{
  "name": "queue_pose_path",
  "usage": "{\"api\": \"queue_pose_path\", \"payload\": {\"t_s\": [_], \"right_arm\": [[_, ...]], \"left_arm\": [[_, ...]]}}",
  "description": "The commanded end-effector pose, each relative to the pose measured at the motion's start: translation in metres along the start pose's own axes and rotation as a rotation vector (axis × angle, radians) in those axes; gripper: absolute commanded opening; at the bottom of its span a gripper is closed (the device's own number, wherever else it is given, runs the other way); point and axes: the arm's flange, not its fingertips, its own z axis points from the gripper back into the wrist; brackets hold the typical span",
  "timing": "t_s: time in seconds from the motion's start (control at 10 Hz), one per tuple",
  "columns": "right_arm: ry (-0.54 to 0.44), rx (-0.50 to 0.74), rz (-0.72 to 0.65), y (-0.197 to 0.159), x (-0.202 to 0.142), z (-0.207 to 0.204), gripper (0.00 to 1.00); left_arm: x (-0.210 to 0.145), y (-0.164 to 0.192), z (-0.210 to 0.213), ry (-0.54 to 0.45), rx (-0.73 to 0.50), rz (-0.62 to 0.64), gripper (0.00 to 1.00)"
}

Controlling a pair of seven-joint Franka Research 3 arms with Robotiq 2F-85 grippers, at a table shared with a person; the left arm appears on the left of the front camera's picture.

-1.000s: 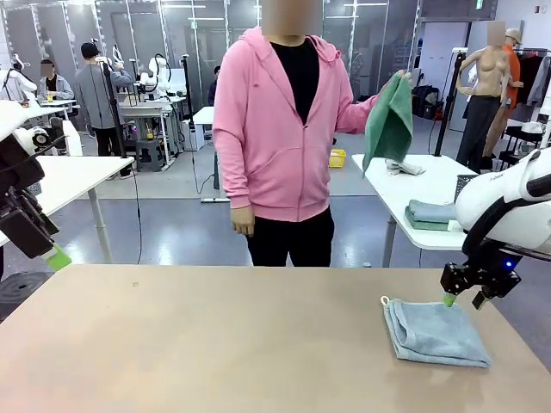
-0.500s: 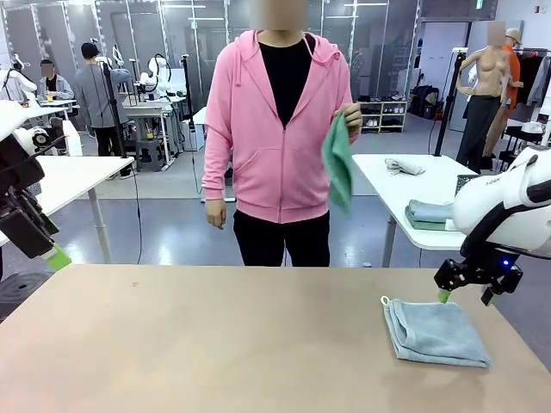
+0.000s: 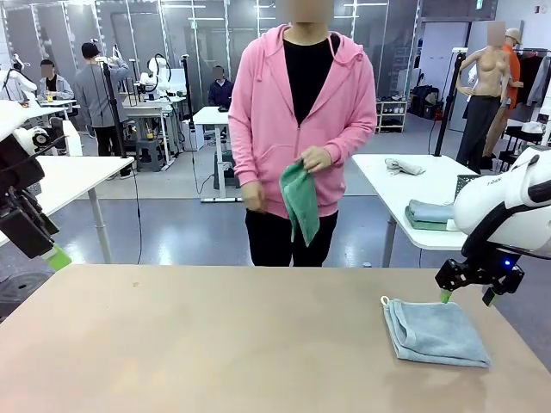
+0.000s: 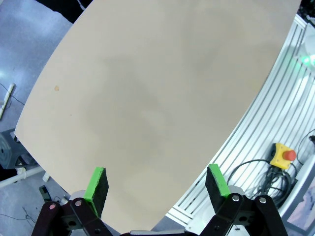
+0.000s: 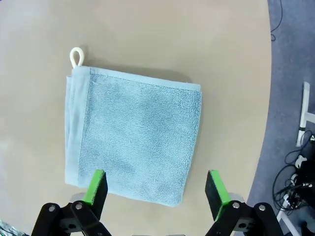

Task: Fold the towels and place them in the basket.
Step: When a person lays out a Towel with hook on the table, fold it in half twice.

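Your right gripper [image 3: 467, 297] has opened over the last second, and its fingers now stand spread, holding nothing, just above the far edge of the light blue-grey towel [image 3: 435, 333]. That towel lies folded on the right side of the table [image 3: 215, 344], so its fold looks done, though it isn't put away yet. The person has brought the green towel [image 3: 299, 200] from out at the side to waist height, likely your next piece, while your left gripper [image 4: 155, 184] stays spread and empty over the table's left edge.
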Motion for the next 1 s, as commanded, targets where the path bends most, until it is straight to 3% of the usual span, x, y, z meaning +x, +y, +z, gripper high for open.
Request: {"api": "queue_pose_path", "payload": {"t_s": [0.0, 0.6, 0.8, 0.9], "right_arm": [[0.004, 0.001, 0.003, -0.001, 0.0, 0.001, 1.0], [0.0, 0.0, 0.0, 0.0, 0.0, 0.0, 1.0], [-0.039, 0.067, 0.034, 0.003, -0.008, 0.053, 1.0], [-0.075, 0.069, 0.049, 0.001, -0.01, 0.084, 1.0]], "left_arm": [[0.002, 0.001, 0.002, 0.019, 0.016, 0.003, 1.0], [0.002, 0.001, 0.002, 0.019, 0.016, 0.003, 1.0], [0.0, 0.0, 0.0, 0.0, 0.0, 0.0, 1.0], [0.002, 0.017, 0.018, 0.0, 0.017, 0.018, 1.0]]}}
